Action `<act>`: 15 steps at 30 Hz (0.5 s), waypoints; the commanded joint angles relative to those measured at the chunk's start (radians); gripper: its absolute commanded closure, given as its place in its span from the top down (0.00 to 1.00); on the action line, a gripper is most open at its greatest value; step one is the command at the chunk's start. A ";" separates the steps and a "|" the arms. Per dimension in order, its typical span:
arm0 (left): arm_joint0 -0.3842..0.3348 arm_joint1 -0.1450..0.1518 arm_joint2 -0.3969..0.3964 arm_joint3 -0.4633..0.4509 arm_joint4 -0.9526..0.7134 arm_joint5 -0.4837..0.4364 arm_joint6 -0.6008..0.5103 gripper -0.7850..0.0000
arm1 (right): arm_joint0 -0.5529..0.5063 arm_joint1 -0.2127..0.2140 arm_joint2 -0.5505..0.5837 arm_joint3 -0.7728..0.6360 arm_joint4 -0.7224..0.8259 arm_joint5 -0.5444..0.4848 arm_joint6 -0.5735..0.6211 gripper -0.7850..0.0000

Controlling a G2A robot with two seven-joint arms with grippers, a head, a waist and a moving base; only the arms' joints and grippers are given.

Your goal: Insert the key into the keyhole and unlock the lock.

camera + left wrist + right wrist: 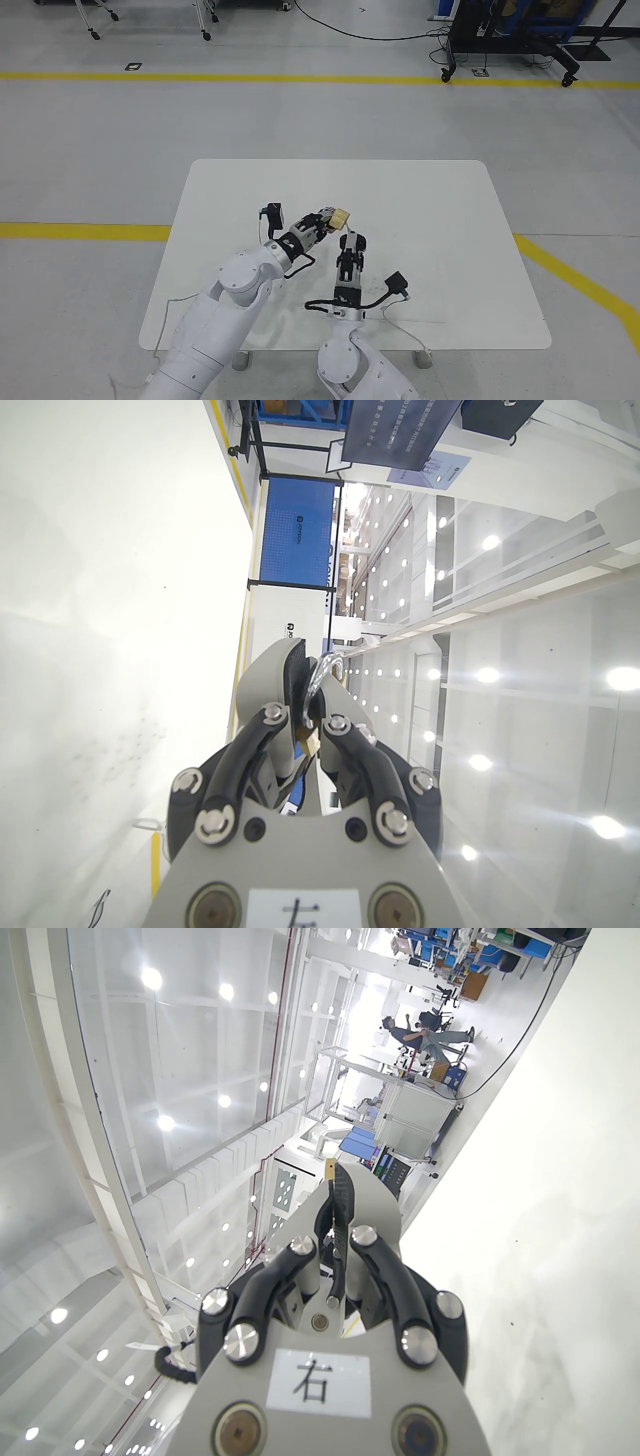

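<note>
Just left of the top view's centre, my left gripper (322, 222) is clamped on the brass lock (340, 217), held over the white table (450, 200). My wrist view shows the silver shackle (326, 666) pinched between the pads. Just below and to the right, my right gripper (350, 243) is closed on the key (329, 1169), and its tip pokes past the fingertips.

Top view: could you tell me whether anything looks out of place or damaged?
Nothing stands out: left gripper holds the lock, right gripper holds the key, both over the table, apart.
</note>
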 commanded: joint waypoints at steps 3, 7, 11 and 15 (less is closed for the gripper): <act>0.000 0.000 -0.002 -0.001 0.013 0.003 0.001 0.00 | -0.006 -0.002 0.006 -0.004 -0.012 0.000 0.019 0.00; -0.001 0.002 -0.015 -0.002 0.033 0.000 0.006 0.00 | -0.011 0.005 0.029 -0.014 -0.034 0.027 0.100 0.00; 0.000 0.008 -0.039 -0.007 0.060 -0.006 0.011 0.00 | -0.023 0.019 0.078 -0.063 -0.009 0.046 0.254 0.00; 0.002 0.015 -0.054 -0.021 0.113 -0.010 0.001 0.00 | -0.050 0.038 0.120 -0.112 -0.050 0.038 0.375 0.00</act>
